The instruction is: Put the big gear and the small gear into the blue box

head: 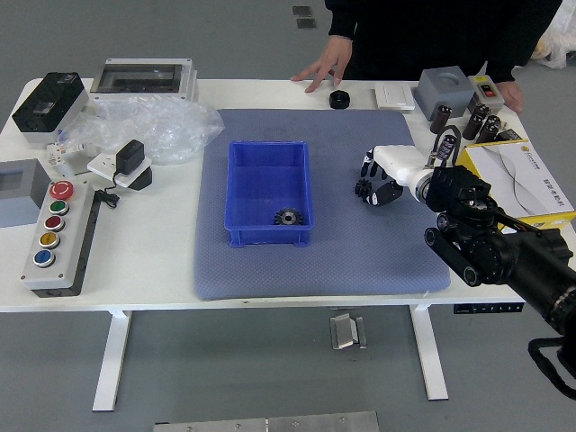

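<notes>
In the head view, the task looks about half done. At the center of the frame, the blue box (261,238) holds 1 black gear (288,217), in its lower right corner; by its size I take it for the big gear. The small gear (363,189) lies on the mat, right of the box and apart from it, so 1 gear is left to place.

The right robot hand (374,182) is low over the mat beside the small gear, its fingers parted around it and seemingly not closed on it. The grip and the lift into the box are what remain; a loose pinch could let so small a part slip.

The gray-blue mat (315,274) covers the middle of the white table (135,270). At the left of the frame are a box with 5 colored buttons (63,236) and crumpled clear plastic (166,128); at the right, a yellow-edged board (529,178). Across the table, a person in black rests 1 hand (328,63) on the far edge, near a black round piece (339,100), and the other hand (510,95) at the upper right. Gray floor (225,369) shows below.
</notes>
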`<control>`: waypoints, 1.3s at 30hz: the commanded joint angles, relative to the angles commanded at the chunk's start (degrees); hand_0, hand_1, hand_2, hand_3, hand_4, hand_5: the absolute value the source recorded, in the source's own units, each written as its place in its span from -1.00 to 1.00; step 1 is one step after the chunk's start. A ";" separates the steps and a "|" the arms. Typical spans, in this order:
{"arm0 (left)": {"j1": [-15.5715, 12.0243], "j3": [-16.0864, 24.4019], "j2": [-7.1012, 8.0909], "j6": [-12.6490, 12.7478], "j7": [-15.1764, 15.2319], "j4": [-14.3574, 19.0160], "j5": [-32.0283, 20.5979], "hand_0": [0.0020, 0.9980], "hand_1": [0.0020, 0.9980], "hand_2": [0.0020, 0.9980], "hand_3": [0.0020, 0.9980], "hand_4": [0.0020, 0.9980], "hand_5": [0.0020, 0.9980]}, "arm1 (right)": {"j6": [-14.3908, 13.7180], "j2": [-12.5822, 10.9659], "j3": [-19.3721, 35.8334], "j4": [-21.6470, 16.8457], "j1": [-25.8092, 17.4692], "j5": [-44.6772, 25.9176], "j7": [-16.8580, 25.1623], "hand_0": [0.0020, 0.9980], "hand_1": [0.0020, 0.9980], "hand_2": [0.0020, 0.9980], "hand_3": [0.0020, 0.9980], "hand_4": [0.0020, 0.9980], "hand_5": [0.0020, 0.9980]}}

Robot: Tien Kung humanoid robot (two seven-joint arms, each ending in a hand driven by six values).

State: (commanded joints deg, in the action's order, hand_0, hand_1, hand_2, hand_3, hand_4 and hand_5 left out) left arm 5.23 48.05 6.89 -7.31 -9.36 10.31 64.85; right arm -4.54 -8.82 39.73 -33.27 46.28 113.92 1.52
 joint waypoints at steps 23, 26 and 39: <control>0.23 -0.04 0.01 -0.01 -0.04 0.00 0.03 0.71 0.65 0.61 0.66 0.35 -0.39 | -0.87 2.17 -1.36 3.10 1.35 -0.77 0.73 0.10 -0.04 0.14 0.22 0.51 -0.73; 0.24 0.00 -0.04 -0.01 -0.02 0.00 0.03 0.71 0.65 0.61 0.66 0.35 -0.39 | -0.76 2.14 -1.54 3.14 1.31 -0.82 0.72 0.10 -0.04 0.14 0.22 0.51 -0.73; 0.23 0.00 -0.09 0.01 -0.01 0.00 -0.13 0.71 0.65 0.61 0.66 0.35 -0.39 | -0.34 2.10 -2.39 3.23 0.93 -0.97 0.49 0.11 -0.04 0.14 0.22 0.57 -0.70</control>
State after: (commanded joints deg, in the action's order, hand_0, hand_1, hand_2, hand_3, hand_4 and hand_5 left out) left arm 5.46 48.05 6.80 -7.30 -9.37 10.31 64.72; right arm -4.88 -6.72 37.34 -30.04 47.21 112.94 2.01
